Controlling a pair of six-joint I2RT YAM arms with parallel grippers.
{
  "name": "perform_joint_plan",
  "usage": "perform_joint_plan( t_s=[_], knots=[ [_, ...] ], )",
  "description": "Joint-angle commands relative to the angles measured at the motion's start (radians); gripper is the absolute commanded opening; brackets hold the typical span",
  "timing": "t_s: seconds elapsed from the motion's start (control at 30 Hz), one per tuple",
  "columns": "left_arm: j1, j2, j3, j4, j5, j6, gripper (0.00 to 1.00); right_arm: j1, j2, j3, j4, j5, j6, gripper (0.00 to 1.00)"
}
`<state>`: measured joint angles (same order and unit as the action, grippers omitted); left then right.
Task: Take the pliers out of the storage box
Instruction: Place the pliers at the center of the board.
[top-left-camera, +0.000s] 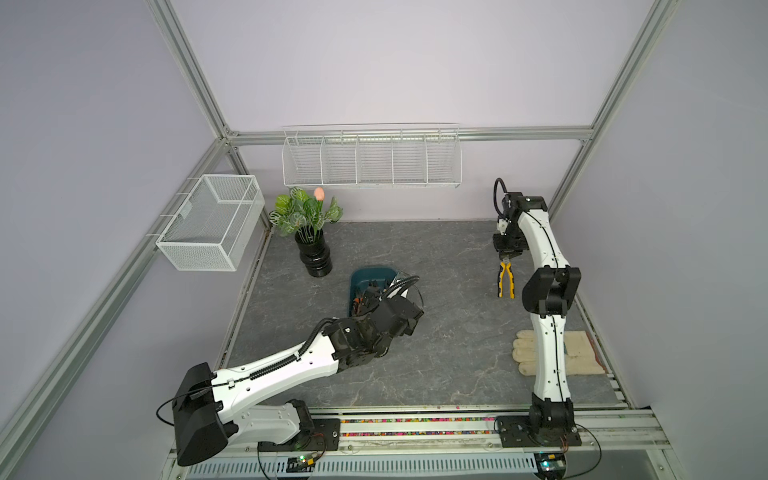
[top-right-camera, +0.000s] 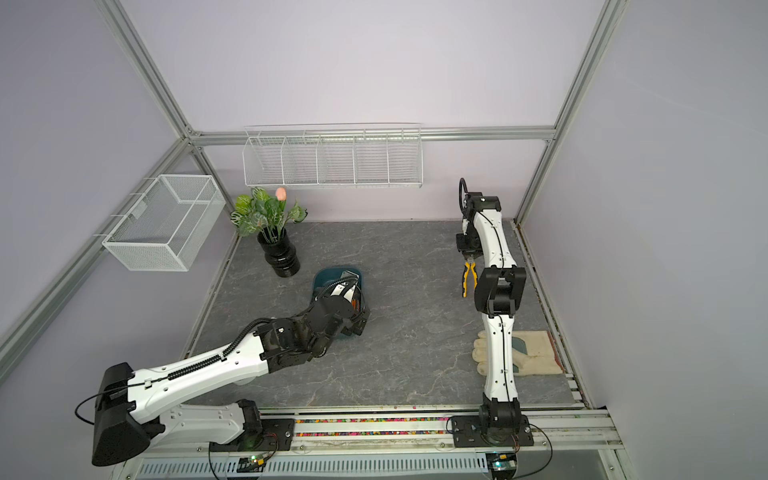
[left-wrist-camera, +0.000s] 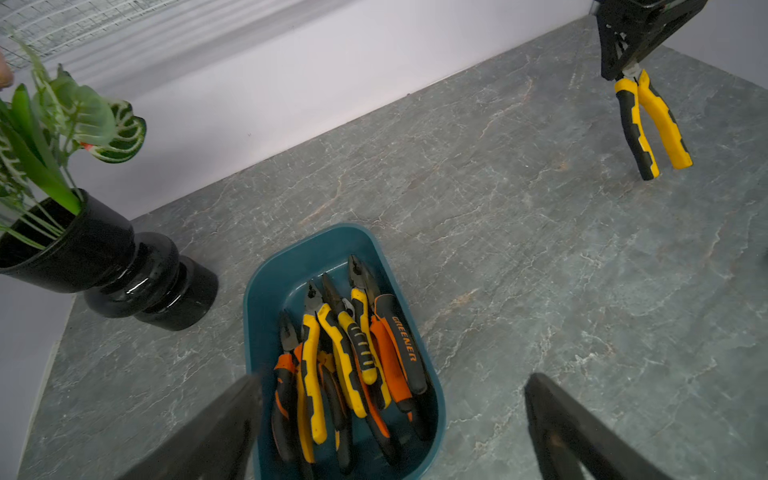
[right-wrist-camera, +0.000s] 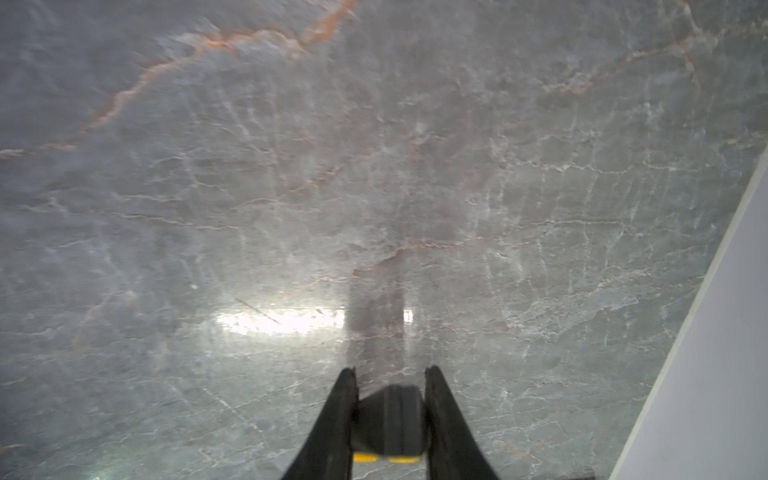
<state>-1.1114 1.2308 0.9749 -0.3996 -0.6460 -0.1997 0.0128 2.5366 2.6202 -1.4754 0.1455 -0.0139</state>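
Right claw (top-left-camera: 507, 254) clamps the dark steel head of yellow-and-black pliers (top-left-camera: 506, 280), handles hanging over the veined grey stone-look table (left-wrist-camera: 540, 249) | left claw (left-wrist-camera: 395, 378) gapes wide above the round-cornered teal plastic box (left-wrist-camera: 266, 291) | heaped pliers (left-wrist-camera: 353, 353) lie inside, one orange-and-black grip lettered GREENER

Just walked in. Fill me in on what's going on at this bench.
Two robot arms are emptying pliers out of a box. The right gripper is shut on the head of one pair of yellow-and-black pliers, handles hanging down toward the table at its far right side. The left gripper is wide open and hovers over the teal storage box, where the other pliers lie piled together. No pliers lie loose on the table.
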Motion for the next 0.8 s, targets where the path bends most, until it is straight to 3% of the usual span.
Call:
perform_joint_plan(
  t_s=[0.0,0.77],
  knots=[
    [0.004,0.01,-0.013,0.013,0.038,-0.016,1.0,-0.027,0.024,0.019,-0.037,0.019,-0.025,0.07],
    [0.004,0.076,0.023,-0.014,0.066,-0.029,1.0,-0.083,0.169,0.126,0.043,-0.026,-0.047,0.08]
  ],
)
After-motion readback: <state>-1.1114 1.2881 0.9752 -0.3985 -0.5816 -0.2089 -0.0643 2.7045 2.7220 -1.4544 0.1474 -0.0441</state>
